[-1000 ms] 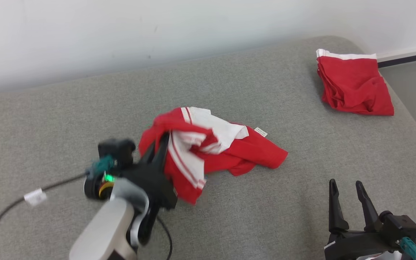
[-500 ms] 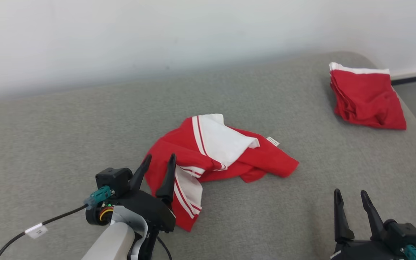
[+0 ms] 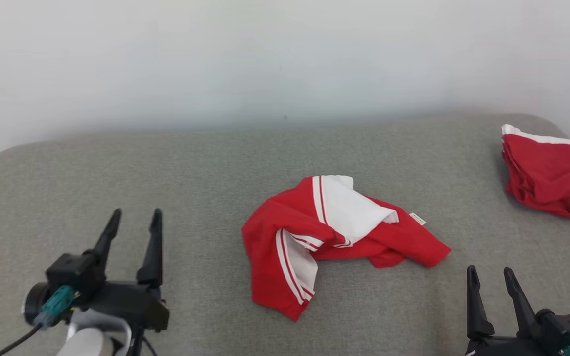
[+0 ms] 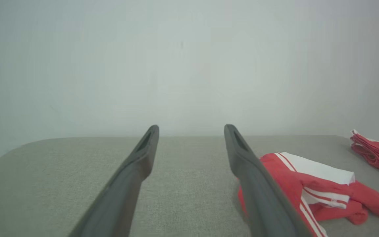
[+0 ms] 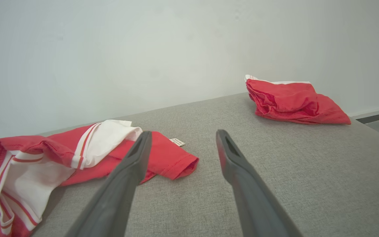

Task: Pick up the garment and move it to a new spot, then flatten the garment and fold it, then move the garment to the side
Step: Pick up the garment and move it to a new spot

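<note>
The garment point(image 3: 344, 237) is seen crumpled on the grey padded worktop point(image 3: 191, 163), to the right of the left tool point(image 3: 135, 213) and ahead-left of the right tool point(image 3: 490, 270). Both tools are spread wide, with nothing held. The relocation is judged done; flattening, folding and setting aside are yet to be done.

The garment point(image 3: 334, 232) lies folded over itself, so its lower layers and true outline are hidden, and the print on its small label point(image 3: 417, 218) is too small to read. The folded red cloth point(image 3: 547, 173) is cut by the head view's right edge (likewise in the left wrist view). There one finger point(image 4: 258, 184) of the left gripper point(image 4: 191, 126) covers the garment's near side. The body of the right gripper point(image 3: 490, 271) runs off the bottom edge.
</note>
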Robot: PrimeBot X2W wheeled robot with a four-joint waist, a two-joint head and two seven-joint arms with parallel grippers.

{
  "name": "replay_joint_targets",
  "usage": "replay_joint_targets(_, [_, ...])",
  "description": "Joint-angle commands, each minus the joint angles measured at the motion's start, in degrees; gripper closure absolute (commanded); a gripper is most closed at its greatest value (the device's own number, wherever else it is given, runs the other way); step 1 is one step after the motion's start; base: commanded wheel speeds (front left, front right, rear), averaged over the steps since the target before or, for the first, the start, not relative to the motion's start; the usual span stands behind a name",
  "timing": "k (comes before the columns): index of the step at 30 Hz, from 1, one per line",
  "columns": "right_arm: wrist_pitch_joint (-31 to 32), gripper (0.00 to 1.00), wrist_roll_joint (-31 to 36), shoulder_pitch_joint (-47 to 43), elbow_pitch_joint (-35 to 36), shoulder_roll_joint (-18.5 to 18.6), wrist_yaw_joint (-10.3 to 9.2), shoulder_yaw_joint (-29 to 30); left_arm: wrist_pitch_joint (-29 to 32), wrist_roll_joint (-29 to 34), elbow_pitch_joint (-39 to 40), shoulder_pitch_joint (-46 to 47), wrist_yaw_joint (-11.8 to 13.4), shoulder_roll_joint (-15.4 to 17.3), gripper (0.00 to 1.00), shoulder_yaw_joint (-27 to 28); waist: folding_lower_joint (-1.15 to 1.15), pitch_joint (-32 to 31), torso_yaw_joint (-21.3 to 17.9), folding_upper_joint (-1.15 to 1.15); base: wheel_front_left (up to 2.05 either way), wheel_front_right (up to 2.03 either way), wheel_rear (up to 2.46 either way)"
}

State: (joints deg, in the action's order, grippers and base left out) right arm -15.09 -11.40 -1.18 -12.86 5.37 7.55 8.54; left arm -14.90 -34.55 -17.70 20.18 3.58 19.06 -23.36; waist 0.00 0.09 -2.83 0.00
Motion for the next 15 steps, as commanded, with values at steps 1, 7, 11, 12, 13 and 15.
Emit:
replay_joint_targets(1, [-0.08,0.0,-0.12,-0.83,0.21,-0.2,-0.14,0.07,-0.28,1.61,1.8,-2.24,0.69,1.0,0.0,1.35,0.0,-1.18,1.97,0.0,0.0,0.0,0.0])
replay_joint_targets(7, [-0.08,0.0,-0.45,-0.91,1.47,-0.42,-0.14,-0.35,-0.3,6.05,8.79,-9.2,1.32,2.26,0.0,7.15,0.0,-1.58,3.6,0.0,0.0,0.0,0.0])
replay_joint_targets(11, [-0.06,0.0,-0.93,-1.56,2.54,-0.45,-0.14,-0.95,-0.31,8.97,11.64,-13.63,0.71,1.71,0.0,10.39,0.0,-1.87,4.29,0.0,0.0,0.0,0.0])
replay_joint_targets(12, [-0.06,0.0,-0.94,-1.62,2.63,-0.44,-0.14,-0.89,-0.31,9.56,12.01,-14.46,0.52,1.42,0.0,11.06,0.0,-1.94,4.49,0.0,0.0,0.0,0.0])
replay_joint_targets(13, [-0.07,0.0,-0.98,-1.69,2.65,-0.43,-0.14,-0.97,-0.31,9.85,12.26,-15.35,0.38,1.07,0.0,11.62,0.0,-2.0,4.62,0.0,0.0,0.0,0.0])
replay_joint_targets(15, [-0.07,0.0,-1.02,-1.82,2.77,-0.5,-0.14,-1.27,-0.32,11.12,12.65,-16.82,-0.06,0.26,0.0,13.04,0.0,-2.12,4.79,0.0,0.0,0.0,0.0])
